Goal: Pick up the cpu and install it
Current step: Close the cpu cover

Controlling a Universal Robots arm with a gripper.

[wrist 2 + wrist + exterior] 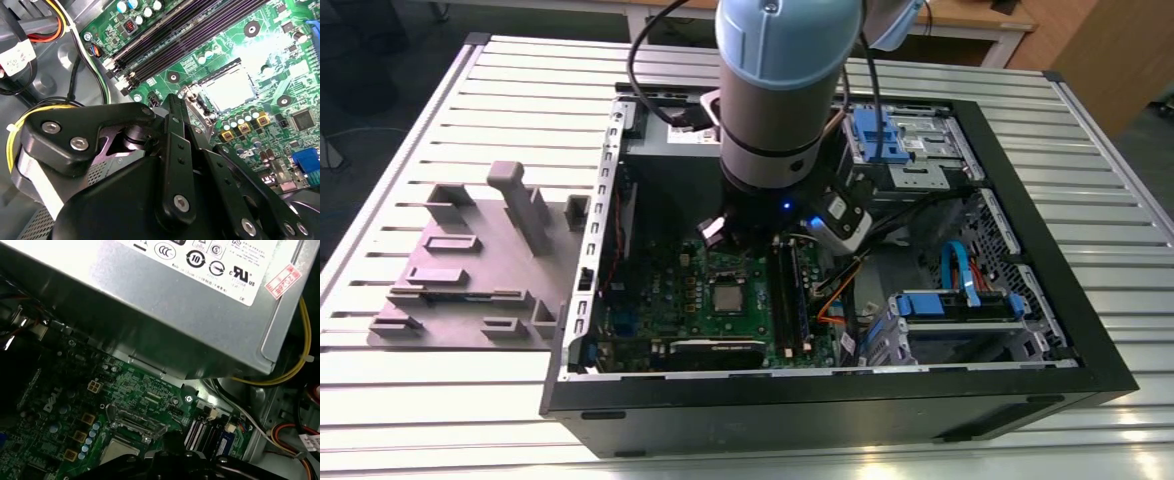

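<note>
- I see the cpu (726,297) lying flat in the socket (216,89) on the board (670,300), inside the case (1014,300); in the second wrist view it shows as a pale square (231,90).
- My gripper (192,102) hangs over the board just beside the socket; the cpu lies just past its tips, toward the near wall of the case in the exterior view.
- The jaws are shut; I see nothing between them.
- The chip is square, so it has no long axis.
- My count: one arm (781,90), one gripper, one cpu, one socket, one grey jig (467,265) outside the case on the exterior view's left.
</note>
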